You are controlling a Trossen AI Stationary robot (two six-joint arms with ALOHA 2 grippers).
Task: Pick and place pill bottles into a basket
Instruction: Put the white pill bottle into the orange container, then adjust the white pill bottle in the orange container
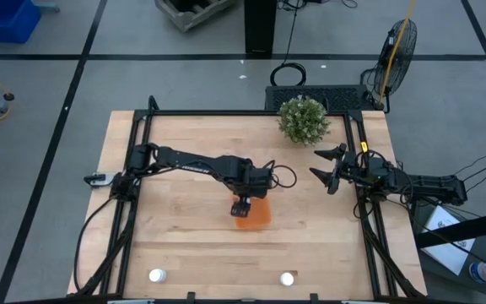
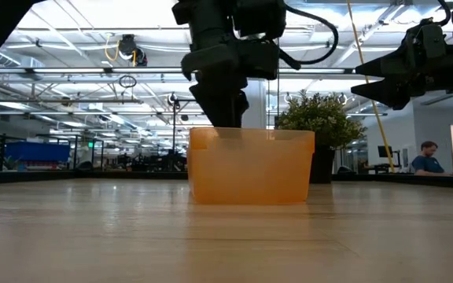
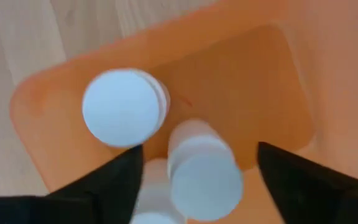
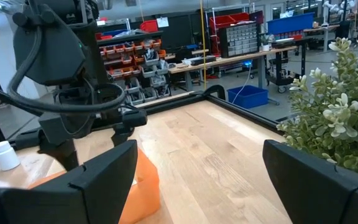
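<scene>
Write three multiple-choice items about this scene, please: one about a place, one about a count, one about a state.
1. Where is the left hand?
A. above the orange tray
B. at the front edge of the table
C. outside the table
2. How many pill bottles stand on the bare table, outside the tray?
A. none
B. four
C. two
3. In what state is the right hand?
A. shut on a bottle
B. open and empty
C. shut on the tray's wall

Answers:
1. A, since the high view shows it directly over the tray.
2. C, since two white caps show near the front edge.
3. B, since its fingers stand apart with nothing between them.
</scene>
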